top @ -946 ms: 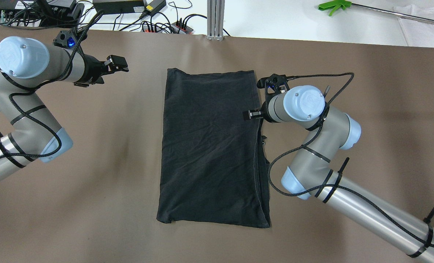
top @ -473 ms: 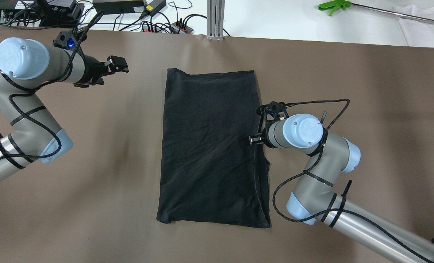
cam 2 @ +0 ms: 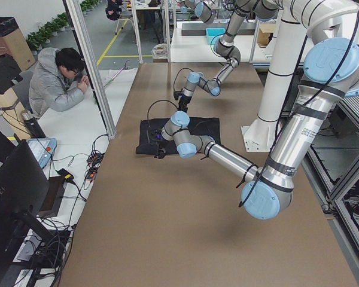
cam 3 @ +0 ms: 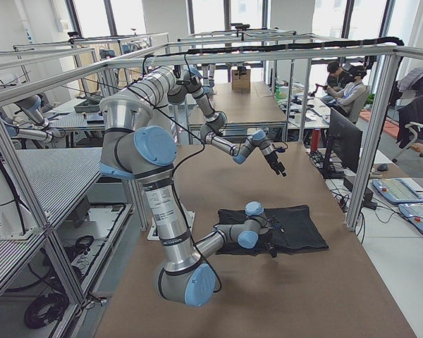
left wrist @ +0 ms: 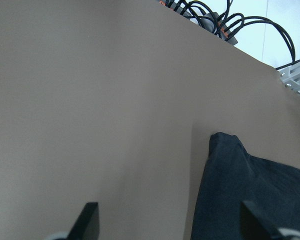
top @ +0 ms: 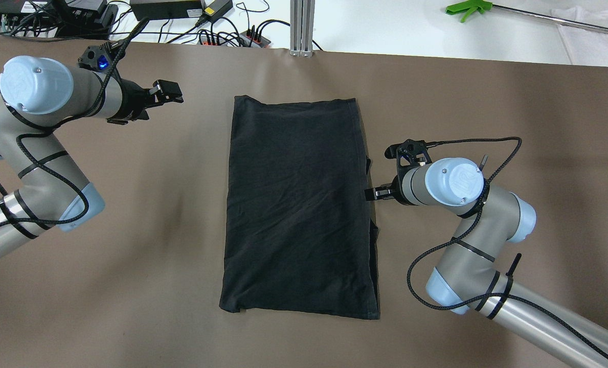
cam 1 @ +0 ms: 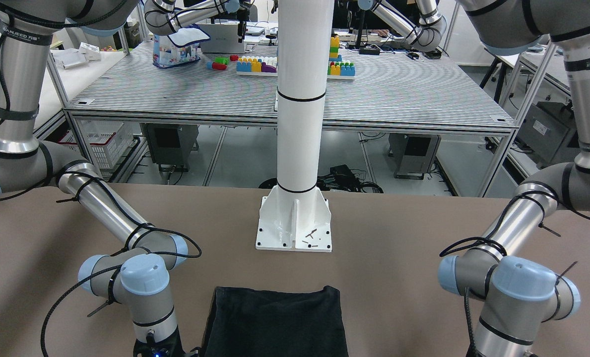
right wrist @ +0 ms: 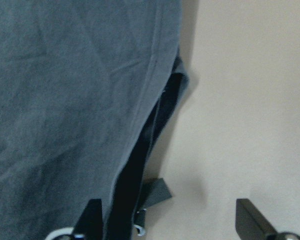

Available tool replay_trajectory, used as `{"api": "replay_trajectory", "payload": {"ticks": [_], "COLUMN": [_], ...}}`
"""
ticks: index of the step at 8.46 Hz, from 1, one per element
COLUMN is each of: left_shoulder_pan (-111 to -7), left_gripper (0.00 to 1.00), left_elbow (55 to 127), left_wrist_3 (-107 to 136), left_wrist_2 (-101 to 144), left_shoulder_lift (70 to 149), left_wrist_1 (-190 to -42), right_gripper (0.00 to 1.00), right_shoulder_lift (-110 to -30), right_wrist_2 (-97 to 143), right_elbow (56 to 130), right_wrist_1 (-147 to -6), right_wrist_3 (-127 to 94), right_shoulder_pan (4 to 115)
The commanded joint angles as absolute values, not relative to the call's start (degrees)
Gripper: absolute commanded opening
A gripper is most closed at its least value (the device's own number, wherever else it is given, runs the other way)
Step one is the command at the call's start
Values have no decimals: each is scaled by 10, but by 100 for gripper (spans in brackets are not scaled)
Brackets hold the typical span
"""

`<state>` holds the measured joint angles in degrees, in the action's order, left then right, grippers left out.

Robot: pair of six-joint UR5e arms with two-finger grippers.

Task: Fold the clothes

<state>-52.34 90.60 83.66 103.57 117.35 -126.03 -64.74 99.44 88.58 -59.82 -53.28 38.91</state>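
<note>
Black clothes point(top: 296, 204) lie flat, folded double (layered hem at one side); left claw point(top: 175, 92) and right claw point(top: 370, 193) both gape.

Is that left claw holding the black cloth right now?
No, the left claw hovers open over bare table, apart from the black cloth.

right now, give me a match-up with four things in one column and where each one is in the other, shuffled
Things:
1. cloth
2. left gripper
3. right gripper
4. white post

Places:
A. open, at the cloth's right edge
B. upright on the robot's side of the table
C. lying flat in the middle of the table
D. open, over bare table, left of the cloth's far left corner and apart from it

Pairs: 1-C, 2-D, 3-A, 4-B
</note>
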Motion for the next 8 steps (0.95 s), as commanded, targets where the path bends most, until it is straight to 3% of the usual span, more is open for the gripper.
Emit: {"api": "replay_trajectory", "payload": {"ticks": [1, 4, 8], "left_shoulder_pan": [-523, -523, -519], "left_gripper": [100, 100, 100], "left_elbow": [904, 904, 903], "left_wrist_3": [837, 837, 836], "left_wrist_2": [1035, 1036, 1036], "left_shoulder_lift": [1176, 1180, 1182], "left_wrist_1": [-1260, -1260, -1259], "right_gripper": [94, 94, 94], "right_shoulder_lift": [-649, -575, -663], "right_wrist_2": [1004, 1038, 1033], "right_elbow": [920, 924, 911], "right_wrist_1": [-600, -569, -420], "right_wrist_3": [-534, -649, -730], "right_shoulder_pan": [391, 387, 336]}}
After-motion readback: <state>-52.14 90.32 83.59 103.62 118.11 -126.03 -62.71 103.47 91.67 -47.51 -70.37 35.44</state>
